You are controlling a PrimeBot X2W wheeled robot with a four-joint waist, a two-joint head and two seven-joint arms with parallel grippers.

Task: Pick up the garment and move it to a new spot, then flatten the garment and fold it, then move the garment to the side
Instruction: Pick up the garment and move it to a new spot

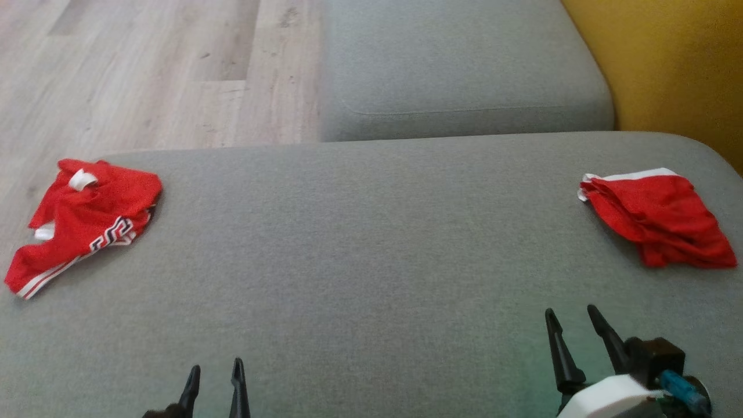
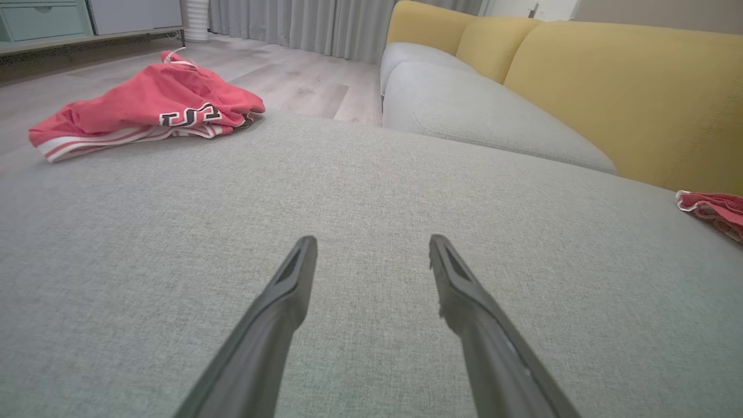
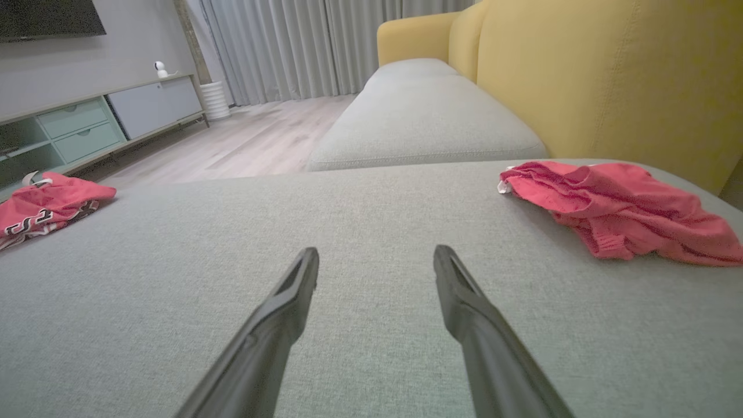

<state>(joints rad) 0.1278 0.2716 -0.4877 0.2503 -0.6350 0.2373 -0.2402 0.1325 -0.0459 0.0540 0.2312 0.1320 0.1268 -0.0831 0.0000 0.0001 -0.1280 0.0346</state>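
Two red garments lie on a grey sofa cushion (image 1: 360,244). One crumpled red garment (image 1: 87,217) with white stripes and dark lettering rests at the cushion's left edge, also seen as the lettered garment (image 2: 148,107) (image 3: 43,206). A plain red garment (image 1: 656,217) with white trim lies bunched at the right, seen closer as the plain garment (image 3: 615,206) (image 2: 714,212). My left gripper (image 1: 213,371) sits open near the front edge, empty. My right gripper (image 1: 572,316) is open too, empty, just in front of the plain garment. Both wrist views show the jaws (image 2: 371,247) (image 3: 376,255) spread over bare fabric.
A second grey cushion (image 1: 464,69) extends beyond the first. Yellow sofa backrest (image 1: 667,64) runs along the right. Wooden floor (image 1: 145,69) lies to the left past the cushion's edge. A low cabinet (image 3: 93,122) and curtains (image 3: 290,46) stand far off.
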